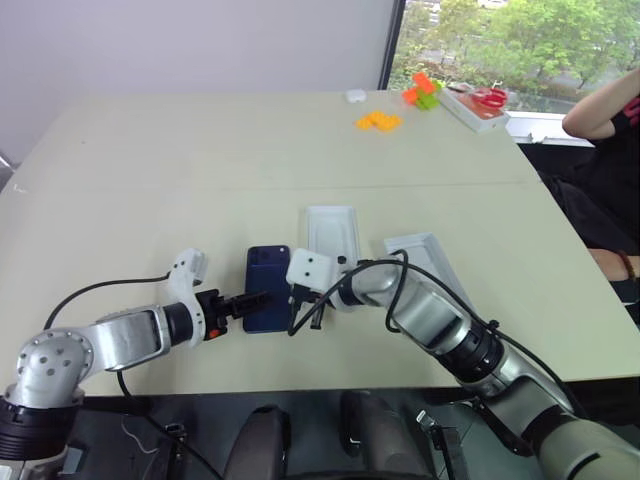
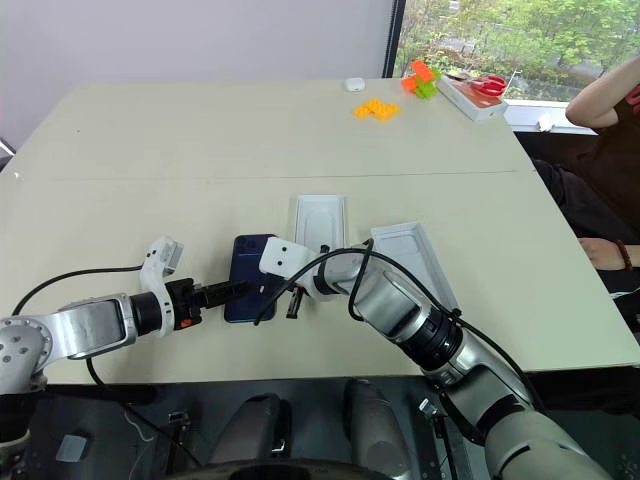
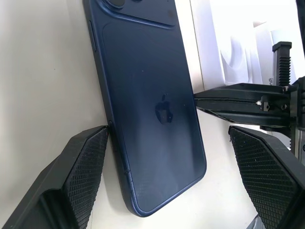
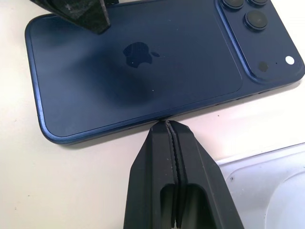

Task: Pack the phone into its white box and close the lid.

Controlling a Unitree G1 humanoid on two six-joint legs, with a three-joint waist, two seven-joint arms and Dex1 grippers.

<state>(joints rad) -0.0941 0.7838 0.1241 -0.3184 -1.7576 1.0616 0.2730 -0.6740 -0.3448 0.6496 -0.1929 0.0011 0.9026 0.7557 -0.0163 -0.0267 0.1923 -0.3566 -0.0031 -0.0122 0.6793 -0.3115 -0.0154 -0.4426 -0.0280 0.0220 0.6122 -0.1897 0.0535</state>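
Behind the table (image 1: 150, 170) we see a pale wall and a window with green trees, and at the right edge a person's arm (image 1: 605, 105) comes into view. On the far side of the table lie orange blocks (image 1: 379, 121), a green and orange toy (image 1: 423, 91) and a flat white box with red scissors (image 1: 488, 97) on it.

Near the front edge the phone (image 1: 268, 287) lies flat with its dark blue back up (the camera bump is at the far end). Just beside it, on the right, we see a flat white insert (image 1: 331, 232) with an oval recess, and further right a shallow white tray with a greyish inside, the lid (image 1: 428, 258).

Our left end effector (image 1: 250, 301) is spread wide across the near end of the phone; one finger (image 3: 86, 162) touches the left long edge, the other finger stands apart from the right edge. It holds nothing.

Our right end effector (image 4: 169, 126) has its two fingers pressed together, with nothing between them. The tips touch the right long edge of the phone, at about the middle.
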